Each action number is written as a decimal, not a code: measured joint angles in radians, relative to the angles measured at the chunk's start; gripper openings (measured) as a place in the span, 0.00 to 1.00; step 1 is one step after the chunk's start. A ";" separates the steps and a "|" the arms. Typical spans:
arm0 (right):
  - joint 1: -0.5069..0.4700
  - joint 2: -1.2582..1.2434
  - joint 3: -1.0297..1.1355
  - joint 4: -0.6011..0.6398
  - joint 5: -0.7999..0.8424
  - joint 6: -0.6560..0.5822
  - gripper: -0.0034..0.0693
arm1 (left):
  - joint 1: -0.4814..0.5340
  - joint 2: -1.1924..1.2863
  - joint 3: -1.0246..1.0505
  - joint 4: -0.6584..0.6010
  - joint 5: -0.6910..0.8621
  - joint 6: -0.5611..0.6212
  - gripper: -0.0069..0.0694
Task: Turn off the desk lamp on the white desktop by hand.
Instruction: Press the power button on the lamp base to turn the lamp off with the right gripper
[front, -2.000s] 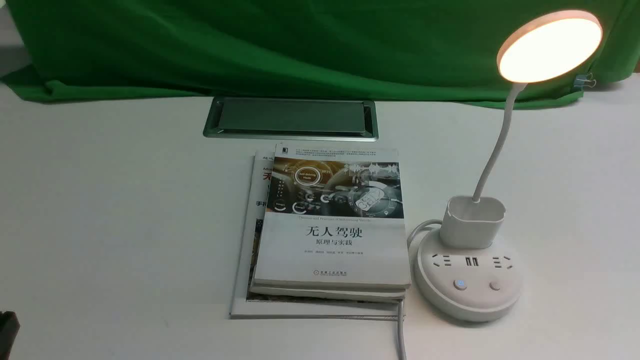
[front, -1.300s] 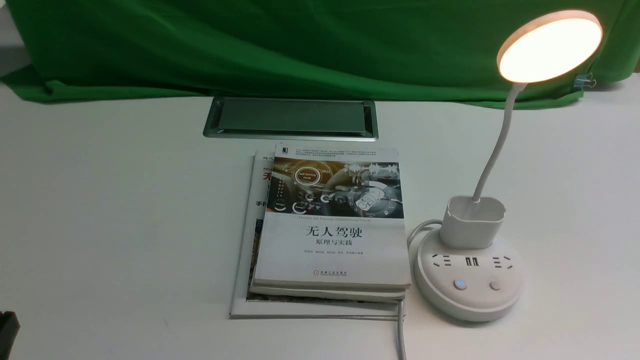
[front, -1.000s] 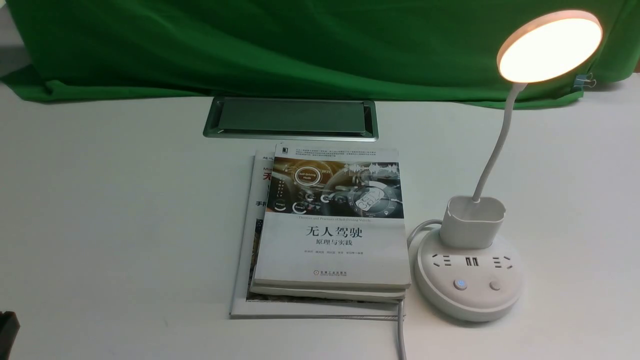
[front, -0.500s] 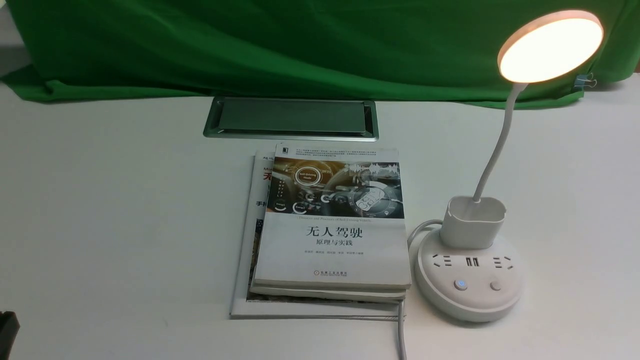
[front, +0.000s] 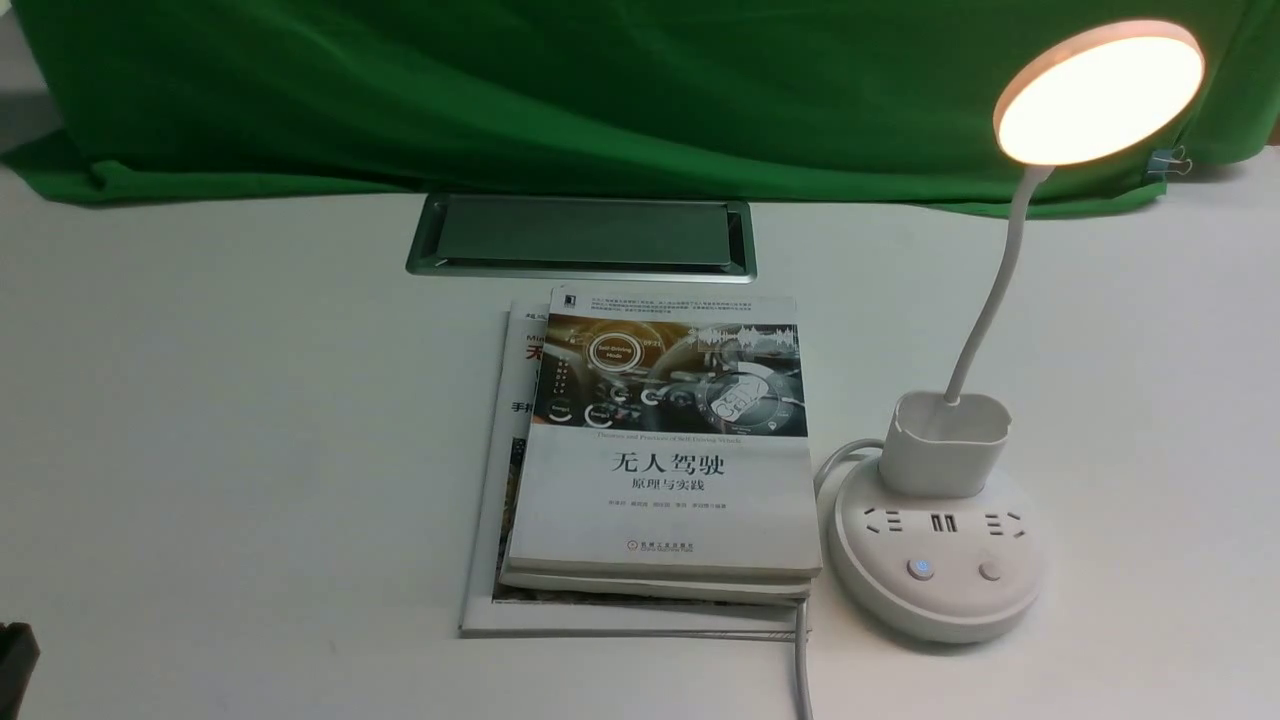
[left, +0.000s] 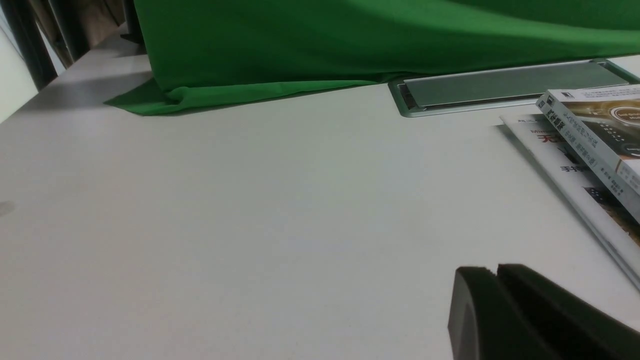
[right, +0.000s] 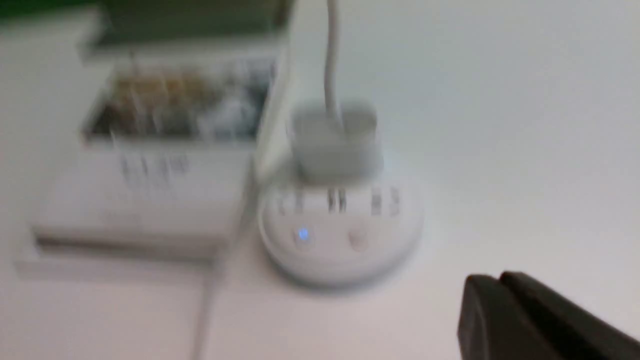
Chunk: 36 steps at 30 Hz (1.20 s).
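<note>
Books (front: 665, 500) read "无人驾驶"; the tiny author line seems illegible.

The lit desk lamp (front: 940, 560) stands on the white desktop (front: 250, 420), its round head tilted.

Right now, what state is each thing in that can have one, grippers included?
Desk lamp: lit, upright, neck bent.
Left button: glowing blue.
Right button: unlit.
Hatch: lid down.
Books: closed, stacked.
Green cloth: hanging, lower edge on the desktop.
Left gripper: shut, nothing held.
Right gripper: shut, nothing held.
</note>
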 joint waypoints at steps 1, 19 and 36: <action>0.000 0.054 -0.020 0.000 0.034 -0.017 0.14 | 0.000 0.000 0.000 0.000 0.000 0.000 0.12; 0.187 0.745 -0.234 -0.003 0.066 -0.037 0.10 | 0.000 0.000 0.000 0.000 0.000 0.000 0.12; 0.189 1.013 -0.383 -0.036 0.008 -0.020 0.10 | 0.000 0.000 0.000 0.000 0.000 -0.001 0.12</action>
